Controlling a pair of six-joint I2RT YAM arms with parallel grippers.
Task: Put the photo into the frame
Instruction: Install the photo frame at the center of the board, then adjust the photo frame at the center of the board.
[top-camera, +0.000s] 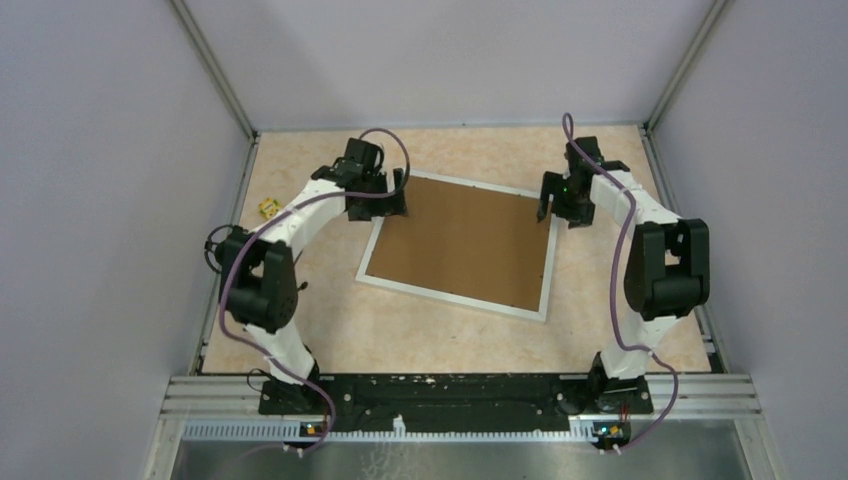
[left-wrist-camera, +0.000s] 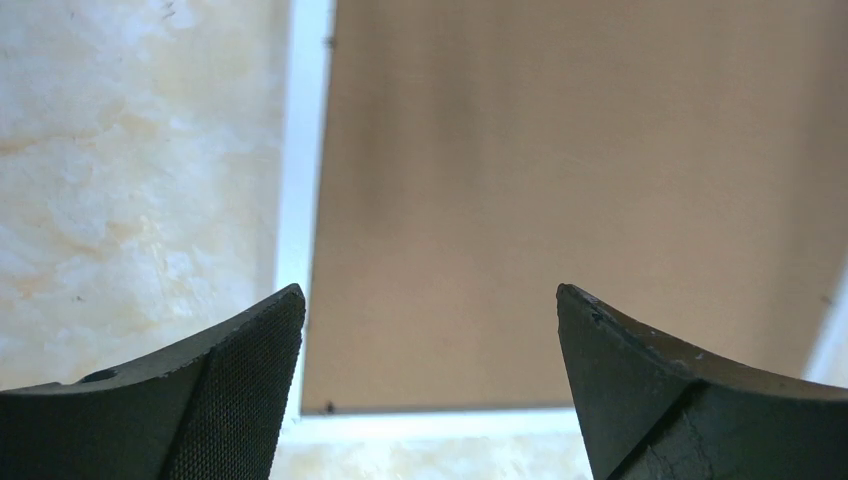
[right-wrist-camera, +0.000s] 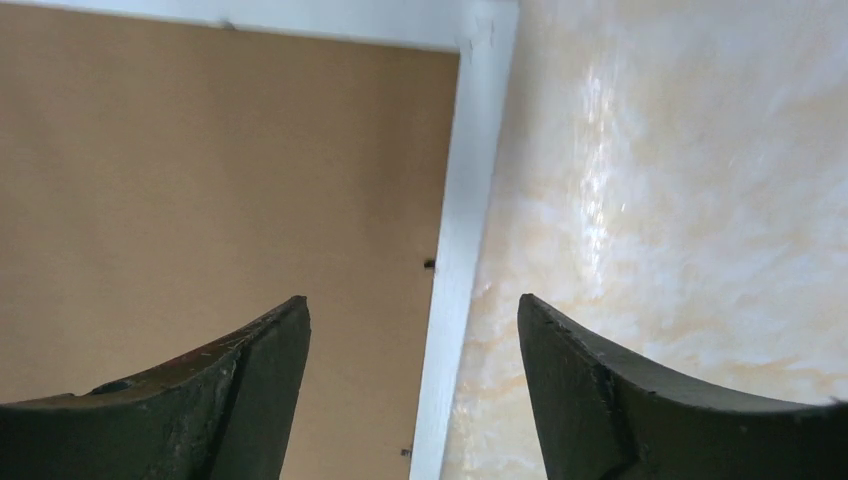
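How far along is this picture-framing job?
Done, apparently: a brown board fills the white frame on the table; the photo is out of sight, possibly beneath. In hand: nothing, the left tool and right tool hang open over its far corners. Left: perhaps only backing away.

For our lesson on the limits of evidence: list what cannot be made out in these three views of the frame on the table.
The photo: in no view; the brown board fills the frame, so nothing beneath shows.
Small yellow object, top view: too small to identify.
Dark specks on the frame's bar, right wrist view: too small to identify.
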